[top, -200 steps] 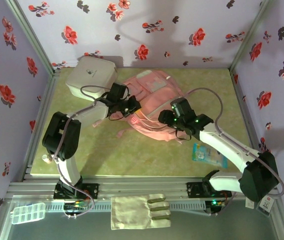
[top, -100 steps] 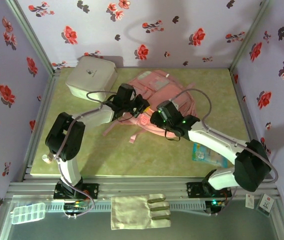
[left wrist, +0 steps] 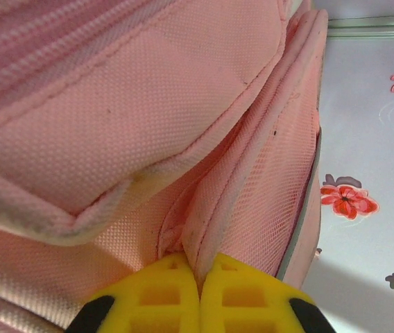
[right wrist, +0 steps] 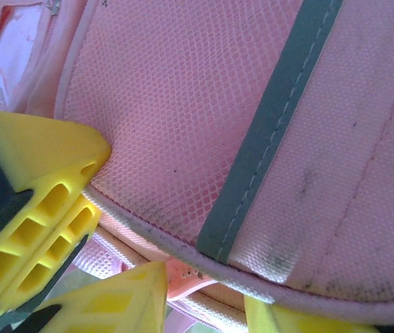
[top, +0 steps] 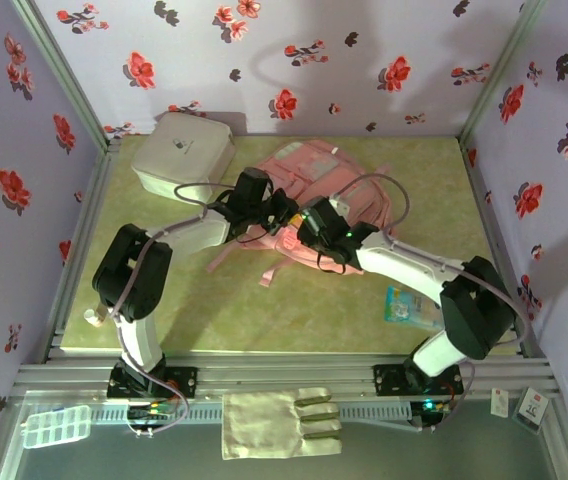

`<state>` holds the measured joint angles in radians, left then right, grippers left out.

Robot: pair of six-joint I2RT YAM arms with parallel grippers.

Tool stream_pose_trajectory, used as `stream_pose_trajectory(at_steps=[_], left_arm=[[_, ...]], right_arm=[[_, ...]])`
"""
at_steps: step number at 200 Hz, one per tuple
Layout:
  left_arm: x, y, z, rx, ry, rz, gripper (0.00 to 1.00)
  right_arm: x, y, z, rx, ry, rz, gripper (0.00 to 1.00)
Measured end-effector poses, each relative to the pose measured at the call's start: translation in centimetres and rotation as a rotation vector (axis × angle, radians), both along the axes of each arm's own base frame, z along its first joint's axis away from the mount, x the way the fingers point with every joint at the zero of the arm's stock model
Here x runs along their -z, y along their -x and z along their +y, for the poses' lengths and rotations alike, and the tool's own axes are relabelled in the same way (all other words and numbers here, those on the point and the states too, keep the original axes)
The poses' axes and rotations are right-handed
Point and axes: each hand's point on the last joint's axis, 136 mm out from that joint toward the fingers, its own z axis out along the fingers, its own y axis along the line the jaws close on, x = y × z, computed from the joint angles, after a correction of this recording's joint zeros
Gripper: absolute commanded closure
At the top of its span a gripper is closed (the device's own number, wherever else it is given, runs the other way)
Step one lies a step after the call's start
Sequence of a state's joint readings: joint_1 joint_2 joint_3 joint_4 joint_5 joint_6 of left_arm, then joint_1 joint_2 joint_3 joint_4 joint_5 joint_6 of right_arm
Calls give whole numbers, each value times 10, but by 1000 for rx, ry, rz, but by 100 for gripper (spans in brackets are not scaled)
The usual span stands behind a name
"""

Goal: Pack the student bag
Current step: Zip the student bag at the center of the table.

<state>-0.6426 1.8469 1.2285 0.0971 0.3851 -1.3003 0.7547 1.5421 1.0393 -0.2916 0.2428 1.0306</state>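
The student bag (top: 314,165) lies far-centre on the table (top: 214,300), beside the white box (top: 182,150). The left gripper (left wrist: 198,274) is fully closed, pinching a bag seam. The right gripper (right wrist: 131,215) stands partly open, straddling the bag's mesh edge.

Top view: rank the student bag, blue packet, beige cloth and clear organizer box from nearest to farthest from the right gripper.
1. student bag: mid-table, right at the right gripper.
2. blue packet: table's near right.
3. beige cloth: front ledge, middle.
4. clear organizer box: front ledge, far left.
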Motion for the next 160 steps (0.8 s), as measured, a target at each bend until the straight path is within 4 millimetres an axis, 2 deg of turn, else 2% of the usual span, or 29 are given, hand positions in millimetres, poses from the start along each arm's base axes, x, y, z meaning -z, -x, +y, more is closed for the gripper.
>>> stream_pose_trajectory(at_steps=[49,59,69,84,105,134,160], left_arm=[[1,-1,0,-3,-3,0,100],[1,-1,0,-3,-3,-1,100],[1,-1,0,-5,-3,-1,100],[1,-1,0,-6,-4,-2,100],[1,-2,0,-6,-2,-4,100],[0,-2,0,-7,-2,-7,100],[-1,-3,0,-6,2,-11,100]], right_arm=[[5,-5,2,9,14,4,68],[5,-6,2,11,20,5,71],[6,-6,1,15,26,8,80],[7,-6,0,20,29,11,86],[8,-7,-4,24,36,16,90],[8,-6,-6,22,48,19,100],[2,-4,-10,11,55,13,100]])
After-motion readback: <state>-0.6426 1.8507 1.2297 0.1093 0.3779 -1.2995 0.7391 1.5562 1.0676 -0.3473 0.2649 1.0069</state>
